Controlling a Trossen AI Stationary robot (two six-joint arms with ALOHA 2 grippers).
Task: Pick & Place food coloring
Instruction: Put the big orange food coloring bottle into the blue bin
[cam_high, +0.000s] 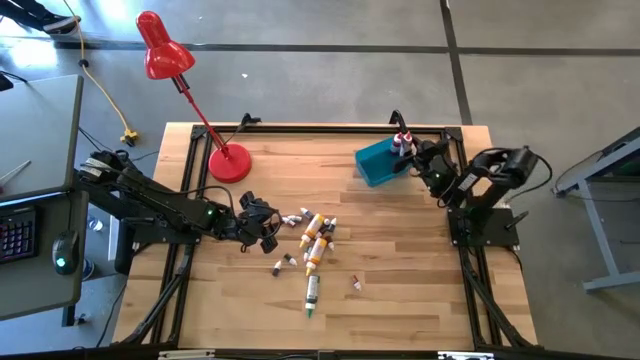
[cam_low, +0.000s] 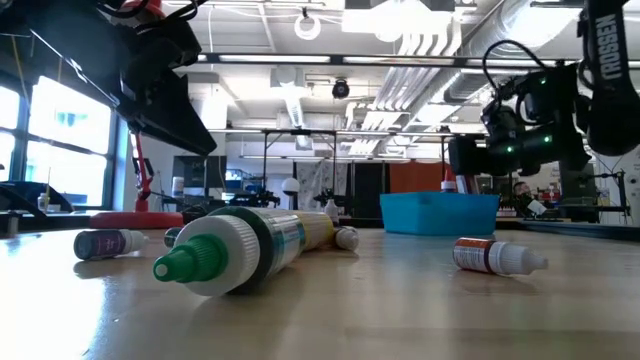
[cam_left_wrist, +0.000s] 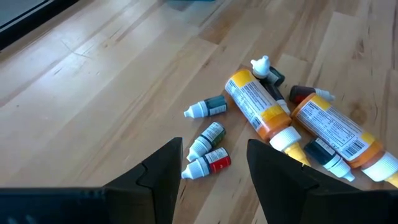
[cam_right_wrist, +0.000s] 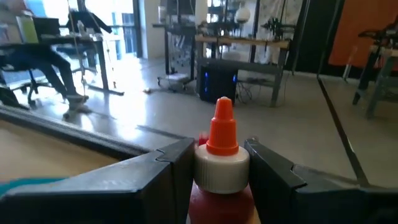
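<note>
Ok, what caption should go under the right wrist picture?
Right gripper shut on a red bottle with an orange tip.

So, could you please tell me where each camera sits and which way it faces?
High: overhead, straight down; both arms, blue bin.
Low: table height, across; green-tipped tube nearest.
Left wrist: past open left gripper at small bottles and yellow-orange bottles.
Right wrist: into the room; right gripper shut on red bottle.
High and low share the bin.

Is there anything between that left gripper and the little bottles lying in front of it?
Nothing visible. The left gripper, open, is just short of three small bottles, with only bare table in between.
</note>
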